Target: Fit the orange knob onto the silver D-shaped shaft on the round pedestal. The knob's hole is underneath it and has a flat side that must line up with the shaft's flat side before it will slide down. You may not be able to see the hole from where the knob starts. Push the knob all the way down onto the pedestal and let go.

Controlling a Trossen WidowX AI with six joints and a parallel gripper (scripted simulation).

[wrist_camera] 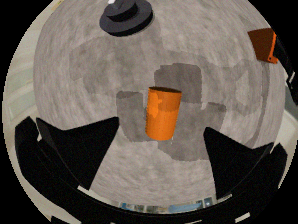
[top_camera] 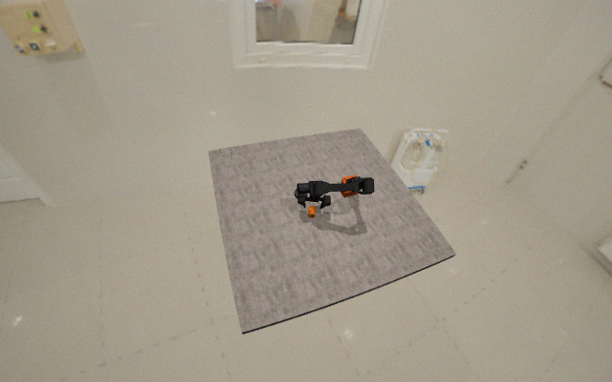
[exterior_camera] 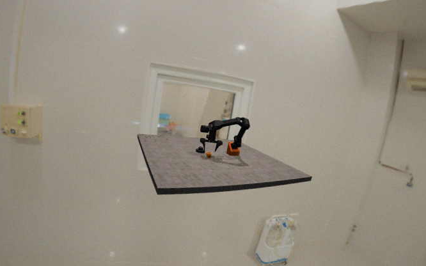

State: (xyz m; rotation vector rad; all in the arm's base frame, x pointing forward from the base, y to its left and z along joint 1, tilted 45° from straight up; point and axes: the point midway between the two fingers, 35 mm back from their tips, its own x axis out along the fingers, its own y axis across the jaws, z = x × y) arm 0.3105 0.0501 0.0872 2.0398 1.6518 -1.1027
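The orange knob (top_camera: 311, 211) (exterior_camera: 208, 155) (wrist_camera: 163, 114) lies on its side on the table. A dark spot shows on its end in the top and exterior views, too small to make out a hole's shape. My gripper (top_camera: 312, 207) (exterior_camera: 210, 151) (wrist_camera: 163, 127) is wide open and empty, pointing down above the knob, which appears between the fingertips in the wrist view. The round dark pedestal (exterior_camera: 200, 150) (wrist_camera: 139, 22) stands beyond the knob at the top of the wrist view. Its silver shaft (wrist_camera: 111, 1) is cut off by the frame edge, so its flat side is not visible. The arm hides the pedestal in the top view.
The arm's orange base (top_camera: 348, 186) (exterior_camera: 233, 149) (wrist_camera: 262, 45) stands to the right of the knob and pedestal. The grey table (top_camera: 270, 279) (exterior_camera: 188, 174) bears the arm's shadow around the knob.
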